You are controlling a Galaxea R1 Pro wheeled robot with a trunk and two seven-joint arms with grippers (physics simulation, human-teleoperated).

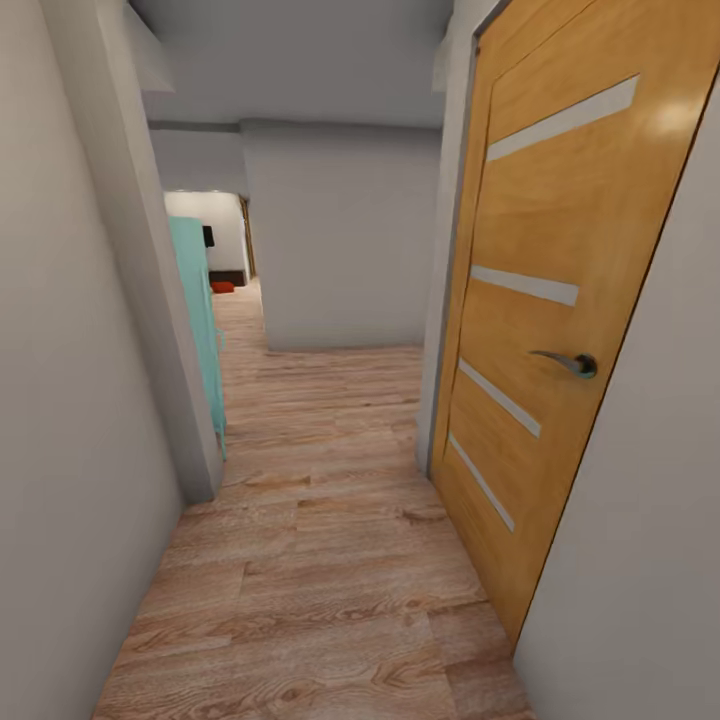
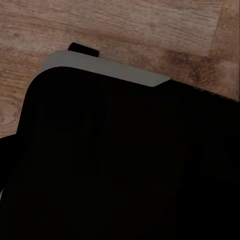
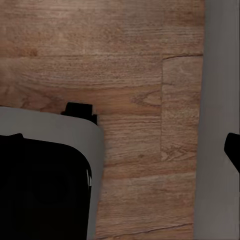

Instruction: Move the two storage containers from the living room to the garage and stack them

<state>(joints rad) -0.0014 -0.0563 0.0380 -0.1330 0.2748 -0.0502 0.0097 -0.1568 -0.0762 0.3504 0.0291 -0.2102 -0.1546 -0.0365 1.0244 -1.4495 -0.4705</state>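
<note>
I am in a narrow hallway with a light wood-plank floor (image 1: 320,560). At its far end, past a corner, an opening shows a bright room (image 1: 215,250) with a black panel on its wall and a low dark piece below it. A small red thing (image 1: 222,287) lies on that room's floor, too far off to tell what it is. In the left wrist view the black bulk of my own body (image 2: 120,165) with a pale grey rim hangs over the planks. The right wrist view has the same dark body (image 3: 40,190) beside a grey wall (image 3: 220,100).
An orange-brown wooden door (image 1: 540,320) with pale strips and a metal handle (image 1: 570,362) stands close on the right. A grey wall (image 1: 70,400) runs along the left, with a teal panel (image 1: 200,320) behind its corner. A grey wall (image 1: 340,250) closes the passage ahead; the way bends left.
</note>
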